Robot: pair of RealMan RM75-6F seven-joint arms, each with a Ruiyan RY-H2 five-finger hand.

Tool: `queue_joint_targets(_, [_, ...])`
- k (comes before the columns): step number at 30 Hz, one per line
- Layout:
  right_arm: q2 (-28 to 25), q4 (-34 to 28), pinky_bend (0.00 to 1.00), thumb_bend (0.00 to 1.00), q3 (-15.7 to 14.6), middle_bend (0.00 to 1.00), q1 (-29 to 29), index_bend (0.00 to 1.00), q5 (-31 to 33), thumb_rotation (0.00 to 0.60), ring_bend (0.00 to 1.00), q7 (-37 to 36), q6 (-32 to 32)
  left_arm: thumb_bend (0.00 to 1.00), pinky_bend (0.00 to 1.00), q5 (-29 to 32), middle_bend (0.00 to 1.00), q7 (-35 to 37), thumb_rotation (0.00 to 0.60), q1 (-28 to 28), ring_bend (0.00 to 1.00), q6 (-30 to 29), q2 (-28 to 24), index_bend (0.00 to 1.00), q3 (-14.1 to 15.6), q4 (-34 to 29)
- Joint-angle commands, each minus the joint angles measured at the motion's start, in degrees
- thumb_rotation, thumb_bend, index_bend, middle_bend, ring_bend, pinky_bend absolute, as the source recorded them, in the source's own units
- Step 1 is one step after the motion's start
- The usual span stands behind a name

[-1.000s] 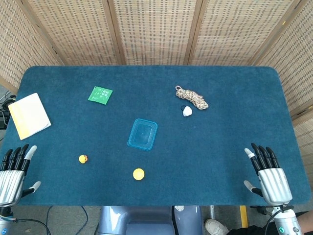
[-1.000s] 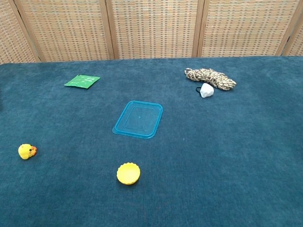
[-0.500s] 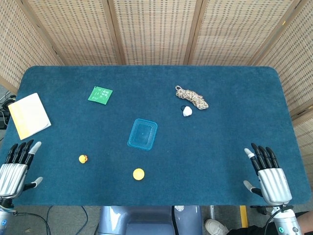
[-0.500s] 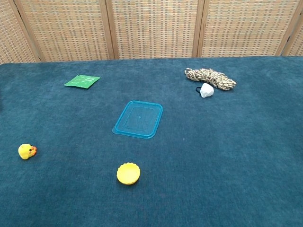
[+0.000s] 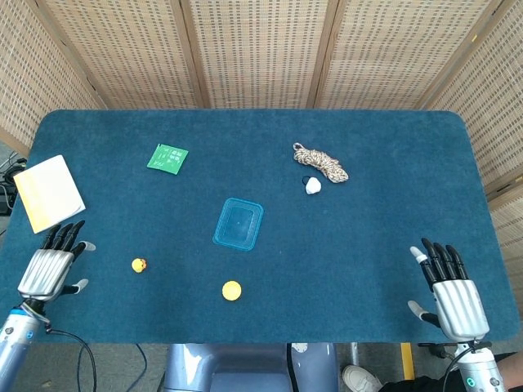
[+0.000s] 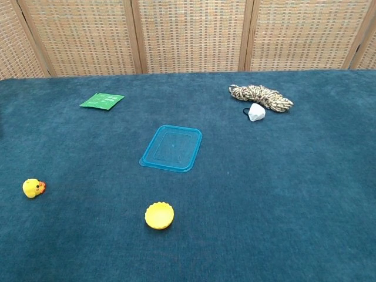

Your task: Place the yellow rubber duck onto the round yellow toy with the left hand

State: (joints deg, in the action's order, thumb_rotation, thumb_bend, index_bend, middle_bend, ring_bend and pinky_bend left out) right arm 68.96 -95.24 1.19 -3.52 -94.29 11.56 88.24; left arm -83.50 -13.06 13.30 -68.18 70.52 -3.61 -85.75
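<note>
Silver-backed and black-tipped, my left hand (image 5: pixel 51 268) is hovering over the near left part of the blue felt table (image 5: pixel 384 245) with its fingers (image 5: pixel 64 237) spread apart and holding nothing. My right hand (image 5: pixel 452 292) is hanging at the near right edge, its fingers likewise apart and empty. Neither hand is showing in the chest view.

Just to the right of my left hand, the yellow rubber duck (image 5: pixel 139 265) is sitting on the felt, apart from my fingertips. Further right and slightly nearer me, the round yellow toy (image 5: pixel 232 290) is lying flat with nothing on it. Beyond it, a clear blue tray (image 5: pixel 239 224) is lying with nothing inside it. A green card (image 5: pixel 167 158) is resting toward the far left, and a pale notepad (image 5: pixel 49 193) is lying beyond my left hand at the left edge. Toward the far right, a coiled rope (image 5: pixel 320 162) is lying close to a small white object (image 5: pixel 313 186).
</note>
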Motion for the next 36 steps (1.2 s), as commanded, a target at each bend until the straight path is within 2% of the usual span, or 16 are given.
queue_joint_targets(1, [-0.2, 0.0, 0.00, 0.00, 0.1, 0.00, 0.0, 0.09, 0.1, 0.600, 0.00, -0.4, 0.0, 0.21, 0.00, 2.1, 0.00, -2.5, 0.600, 2.4, 0.00, 3.2, 1.0, 0.32, -0.6, 0.2])
queue_joint_targets(7, [-0.5, -0.1, 0.00, 0.00, 0.3, 0.00, -0.1, 0.09, 0.7, 0.600, 0.00, -1.4, -0.1, 0.21, 0.00, 5.1, 0.00, -6.2, 0.600, 6.0, 0.00, 8.5, 2.2, 0.32, -1.0, 0.0])
queue_joint_targets(15, [-0.8, -0.1, 0.00, 0.00, 0.5, 0.00, -0.2, 0.09, 1.2, 0.600, 0.00, -2.3, -0.2, 0.22, 0.00, 7.7, 0.00, -10.1, 0.600, 8.7, 0.00, 11.6, 3.6, 0.34, -0.4, -0.4])
queue_joint_targets(28, [-1.0, -0.1, 0.00, 0.00, 0.7, 0.00, -0.2, 0.09, 1.5, 0.600, 0.00, -2.7, -0.3, 0.23, 0.00, 10.2, 0.00, -13.6, 0.600, 11.7, 0.00, 14.4, 4.9, 0.35, 0.6, 0.1])
queue_joint_targets(32, [-1.0, -0.1, 0.00, 0.00, 0.6, 0.00, -0.2, 0.09, 1.5, 0.600, 0.00, -2.6, -0.3, 0.27, 0.00, 11.0, 0.00, -14.0, 0.600, 12.3, 0.00, 14.7, 5.6, 0.36, 0.8, 0.5])
queue_joint_targets(36, [-1.0, 0.0, 0.00, 0.00, 0.6, 0.00, -0.3, 0.09, 1.4, 0.600, 0.00, -2.7, -0.3, 0.27, 0.00, 11.5, 0.00, -14.4, 0.600, 12.8, 0.00, 15.0, 6.1, 0.37, 1.1, 0.9])
